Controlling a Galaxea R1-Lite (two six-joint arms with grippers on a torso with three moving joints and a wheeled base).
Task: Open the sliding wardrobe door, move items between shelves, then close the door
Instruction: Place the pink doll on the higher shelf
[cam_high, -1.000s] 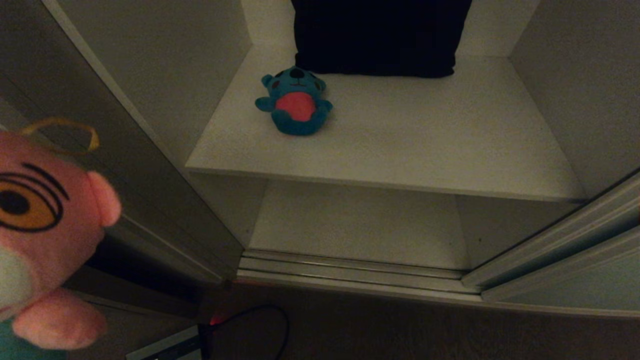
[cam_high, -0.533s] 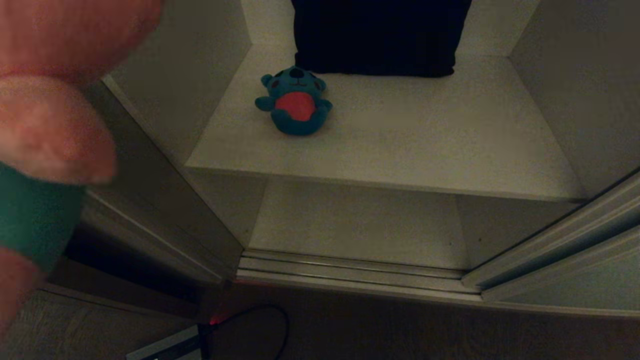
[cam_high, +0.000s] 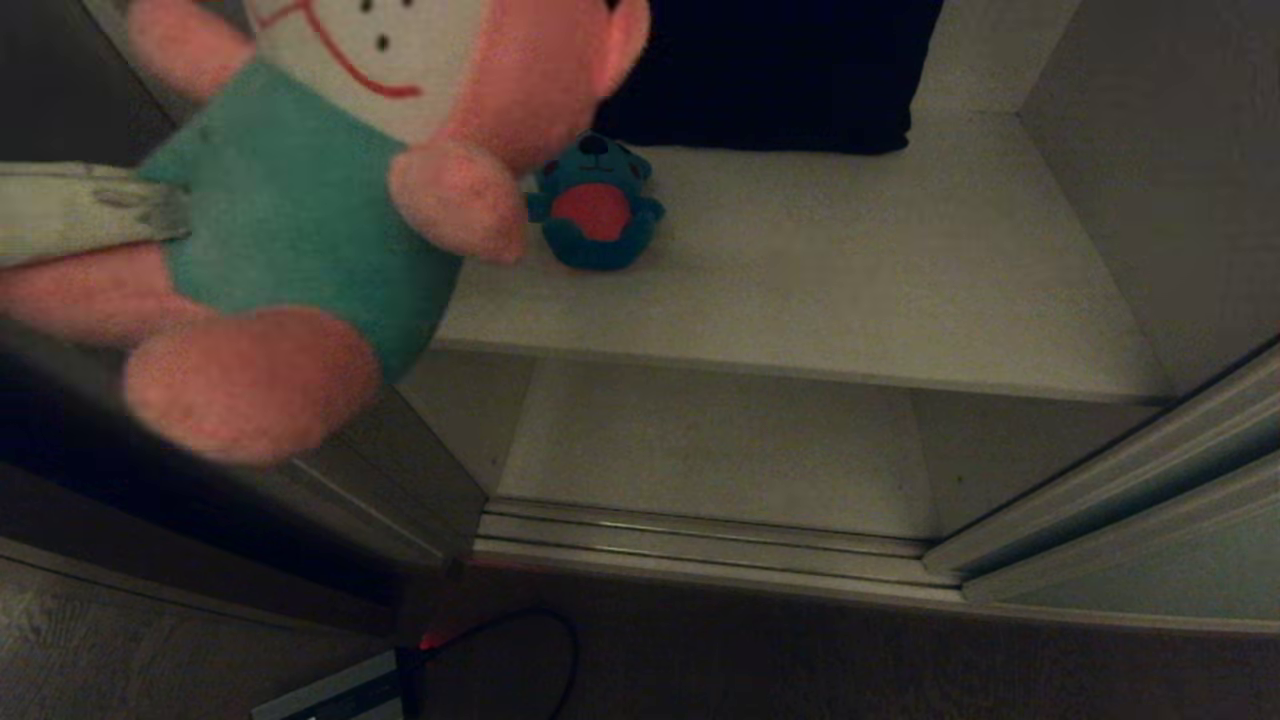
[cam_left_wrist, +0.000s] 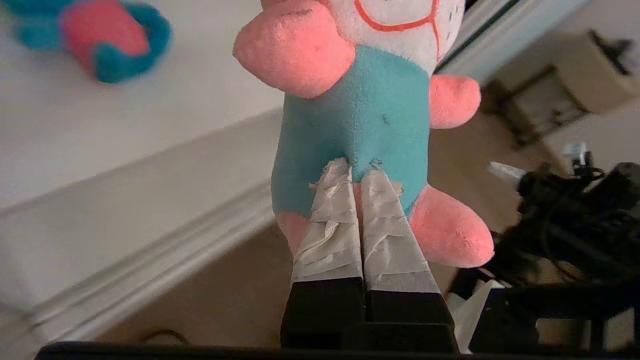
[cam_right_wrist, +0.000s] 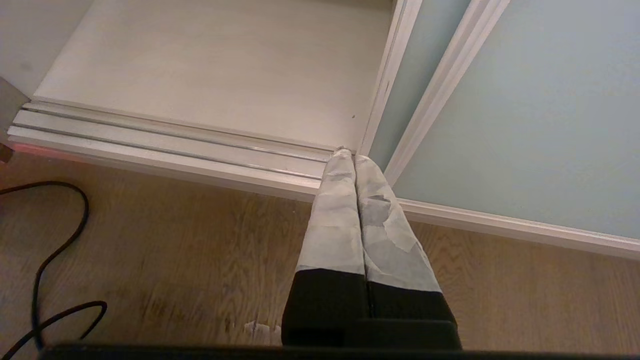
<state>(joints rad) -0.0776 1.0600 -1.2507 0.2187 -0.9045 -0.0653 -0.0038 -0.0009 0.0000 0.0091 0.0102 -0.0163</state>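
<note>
Pink plush toy (cam_left_wrist: 370, 115) hangs in the left claw (cam_left_wrist: 361, 172), whose taped fingers pinch its teal shirt, above the upper shelf (cam_high: 850, 290). Teal bear (cam_high: 595, 205) lies there. Right claw (cam_right_wrist: 348, 155) is pressed together near the sliding door (cam_right_wrist: 525, 100).

Pink plush (cam_high: 300, 220) — before teal bear (cam_high: 596, 205)

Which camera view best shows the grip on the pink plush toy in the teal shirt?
The left wrist view: the left gripper pinches the pink plush toy's teal shirt between shut taped fingers. The head view shows the toy large and blurred, with the grip unclear. The right wrist view misses it.
</note>
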